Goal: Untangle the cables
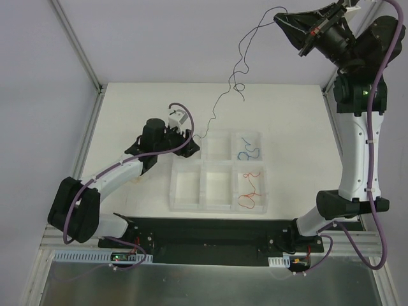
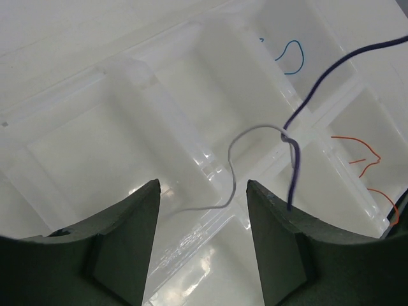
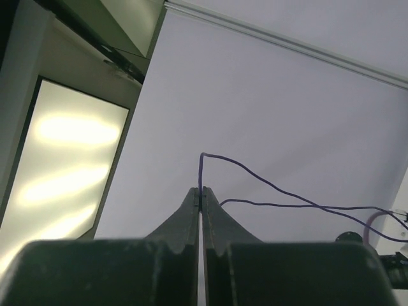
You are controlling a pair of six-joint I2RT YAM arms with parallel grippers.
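White tabletop, pale grey walls: at left, my left gripper [image 2: 203,186] hovers low over the far left part of the clear tray [image 1: 173,205], fingers apart and clamped on nothing. A pale white cable [image 2: 237,143] curls through the gap between them (whether it touches either pad I cannot tell). Just right of it, that white cable meets the purple cable [image 1: 237,70] in a small knot [image 2: 287,136], the only snarl I can see. Further right, a blue cable [image 1: 247,152] lies alone in the tray's far right compartment and a red cable [image 1: 250,191] in the near right one, both apparently sorted. At upper right, my right gripper [image 3: 201,190] is raised high above the table, fingers pressed together on the purple cable, which hangs in loose curls down to the knot. Doing this step well, I judge, means pinching the white cable close to the knot, then drawing the two strands apart gently. In the way are the tray's dividers beneath my left fingers, which could catch a fingertip or the slack, and a hard pull might only tighten the knot
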